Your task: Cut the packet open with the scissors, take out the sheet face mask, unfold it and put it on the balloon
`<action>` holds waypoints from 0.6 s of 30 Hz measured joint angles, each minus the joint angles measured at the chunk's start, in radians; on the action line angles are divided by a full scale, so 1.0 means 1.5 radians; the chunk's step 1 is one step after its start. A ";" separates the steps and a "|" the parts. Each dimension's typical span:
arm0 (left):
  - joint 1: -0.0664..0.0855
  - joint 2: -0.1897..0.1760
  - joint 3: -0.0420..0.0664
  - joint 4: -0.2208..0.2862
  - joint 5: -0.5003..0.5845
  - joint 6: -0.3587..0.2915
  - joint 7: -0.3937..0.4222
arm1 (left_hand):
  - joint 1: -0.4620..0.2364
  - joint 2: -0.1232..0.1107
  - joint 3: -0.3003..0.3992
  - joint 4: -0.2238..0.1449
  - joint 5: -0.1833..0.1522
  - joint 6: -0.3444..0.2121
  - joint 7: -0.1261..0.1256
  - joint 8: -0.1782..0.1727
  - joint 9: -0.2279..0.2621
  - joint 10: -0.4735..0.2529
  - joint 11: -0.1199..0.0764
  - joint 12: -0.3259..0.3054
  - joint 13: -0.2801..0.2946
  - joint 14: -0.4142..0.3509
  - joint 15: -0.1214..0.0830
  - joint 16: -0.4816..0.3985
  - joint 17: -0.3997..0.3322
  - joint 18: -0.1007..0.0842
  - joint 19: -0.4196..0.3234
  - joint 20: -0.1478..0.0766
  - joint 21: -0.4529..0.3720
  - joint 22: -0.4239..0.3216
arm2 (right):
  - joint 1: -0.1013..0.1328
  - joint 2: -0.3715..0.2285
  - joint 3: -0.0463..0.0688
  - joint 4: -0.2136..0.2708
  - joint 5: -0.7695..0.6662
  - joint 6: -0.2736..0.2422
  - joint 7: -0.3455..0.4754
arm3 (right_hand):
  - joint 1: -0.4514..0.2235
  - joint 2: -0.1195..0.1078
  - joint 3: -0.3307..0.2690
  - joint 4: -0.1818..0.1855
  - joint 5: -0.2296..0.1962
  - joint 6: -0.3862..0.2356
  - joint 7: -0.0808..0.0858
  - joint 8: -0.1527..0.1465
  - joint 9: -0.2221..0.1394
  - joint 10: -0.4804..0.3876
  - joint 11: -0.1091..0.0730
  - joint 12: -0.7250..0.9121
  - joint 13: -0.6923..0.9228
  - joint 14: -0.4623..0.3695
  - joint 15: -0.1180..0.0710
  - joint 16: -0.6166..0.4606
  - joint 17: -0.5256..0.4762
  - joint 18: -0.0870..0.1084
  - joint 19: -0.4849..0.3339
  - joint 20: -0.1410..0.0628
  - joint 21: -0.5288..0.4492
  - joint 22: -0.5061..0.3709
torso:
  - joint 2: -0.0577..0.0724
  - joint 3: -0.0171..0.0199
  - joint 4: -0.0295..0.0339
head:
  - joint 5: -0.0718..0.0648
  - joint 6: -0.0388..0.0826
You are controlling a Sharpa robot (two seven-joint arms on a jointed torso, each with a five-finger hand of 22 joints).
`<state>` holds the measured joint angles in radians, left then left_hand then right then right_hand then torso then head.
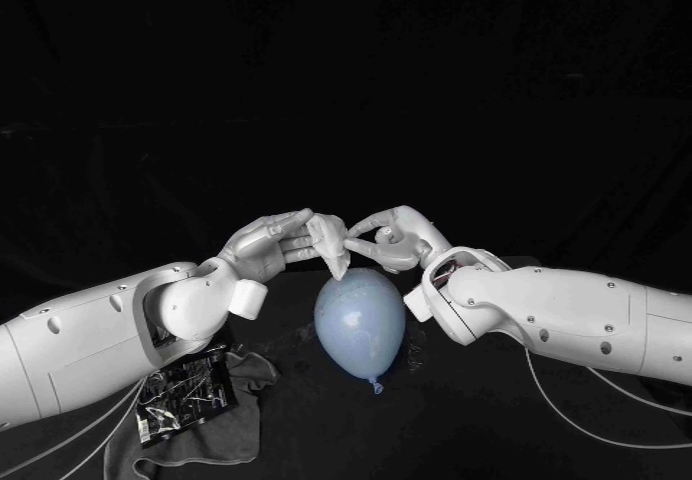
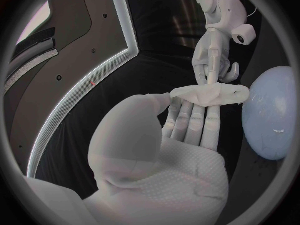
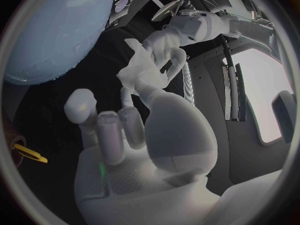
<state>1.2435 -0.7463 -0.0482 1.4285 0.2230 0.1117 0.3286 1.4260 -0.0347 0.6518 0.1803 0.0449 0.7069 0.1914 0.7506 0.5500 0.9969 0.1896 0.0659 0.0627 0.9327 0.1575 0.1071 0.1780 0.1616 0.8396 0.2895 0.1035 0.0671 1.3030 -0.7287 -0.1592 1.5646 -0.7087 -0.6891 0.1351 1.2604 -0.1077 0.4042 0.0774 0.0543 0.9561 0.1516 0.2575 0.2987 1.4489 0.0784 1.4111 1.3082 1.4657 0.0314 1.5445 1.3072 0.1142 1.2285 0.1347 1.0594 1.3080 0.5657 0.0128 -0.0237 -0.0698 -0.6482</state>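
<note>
Head view, centre frame: left robot hand (image 1: 267, 248) and right robot hand (image 1: 392, 238) both pinch the folded mask (image 1: 332, 248) above the balloon (image 1: 361, 320). Likely limp, slippery; grip its edges.

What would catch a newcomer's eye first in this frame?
The left hand and right hand meet mid-air, pinching a bunched white mask between them. Just below it, a pale blue balloon lies on the table. A packet rests on a grey cloth by the left arm.
</note>
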 measured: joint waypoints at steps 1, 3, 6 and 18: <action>0.000 0.000 0.000 0.000 0.000 0.000 0.000 | 0.000 0.000 0.000 0.000 0.000 0.000 0.000 0.000 0.000 0.000 0.000 0.000 0.000 0.000 0.000 0.000 0.000 0.000 0.000 0.000 0.000 0.000 | 0.000 0.000 0.000 0.000 0.000 0.000 0.000 | 0.000 0.000 0.000 0.000 0.000 0.004 -0.001 0.003 0.001 0.002 -0.002 0.000 0.000 -0.002 -0.002 0.001 0.000 0.000 0.000 0.000 0.002 0.000 | 0.000 0.0000 0.0000 | 0.000 0.000; 0.000 0.000 0.000 0.000 0.000 0.000 0.000 | 0.000 0.000 0.000 0.000 0.000 0.000 0.000 0.000 0.000 0.000 0.000 0.000 0.000 0.000 0.000 0.000 0.000 0.000 0.000 0.000 0.000 0.000 | 0.000 0.001 0.000 0.000 -0.001 0.000 -0.001 | 0.003 0.006 0.000 0.000 0.000 0.014 -0.004 0.008 0.003 0.005 -0.005 0.004 0.000 0.000 -0.006 0.003 0.000 0.000 0.002 -0.002 0.008 0.000 | 0.000 0.0000 0.0000 | 0.000 0.000; 0.000 0.000 0.000 0.000 0.000 0.000 -0.001 | 0.000 0.000 0.000 0.000 0.000 0.000 0.000 0.000 0.000 0.000 0.000 0.000 0.000 0.000 0.000 0.000 0.000 0.000 0.000 0.000 0.000 0.000 | 0.000 0.002 0.000 0.000 -0.002 -0.001 -0.001 | 0.014 0.023 0.000 0.000 0.000 0.032 -0.015 0.020 0.007 0.012 -0.012 0.008 0.000 0.000 -0.013 0.003 0.000 -0.001 0.010 -0.010 0.017 0.000 | 0.000 0.0000 -0.0001 | 0.000 0.000; 0.000 0.000 0.000 0.000 -0.001 0.001 -0.003 | -0.002 -0.002 0.010 -0.010 0.000 -0.002 -0.002 0.000 0.004 0.000 0.000 0.000 0.000 0.000 0.000 0.000 -0.001 0.000 0.000 0.000 0.000 0.000 | 0.000 0.003 0.000 0.001 -0.016 -0.017 -0.005 | 0.048 0.056 0.034 -0.023 -0.003 0.063 -0.041 0.066 0.025 0.012 -0.036 0.040 -0.001 0.000 -0.037 0.011 0.001 -0.005 0.042 -0.033 0.063 0.000 | 0.000 0.0000 -0.0003 | 0.000 -0.001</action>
<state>1.2437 -0.7464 -0.0482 1.4287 0.2213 0.1133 0.3244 1.4237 -0.0370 0.6665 0.1655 0.0445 0.7033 0.1882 0.7500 0.5560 0.9969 0.1896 0.0659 0.0628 0.9327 0.1575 0.1072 0.1771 0.1611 0.8396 0.2895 0.1035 0.0670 1.3030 -0.7241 -0.1593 1.5664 -0.7329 -0.7148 0.1276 1.3318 -0.0232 0.4550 0.0433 0.0500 1.0509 0.0894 0.3566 0.3367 1.4666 0.0250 1.4708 1.3074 1.4653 -0.0240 1.5611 1.3082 0.1062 1.2921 0.0856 1.1534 1.3074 0.5655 0.0128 -0.0241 -0.0696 -0.6494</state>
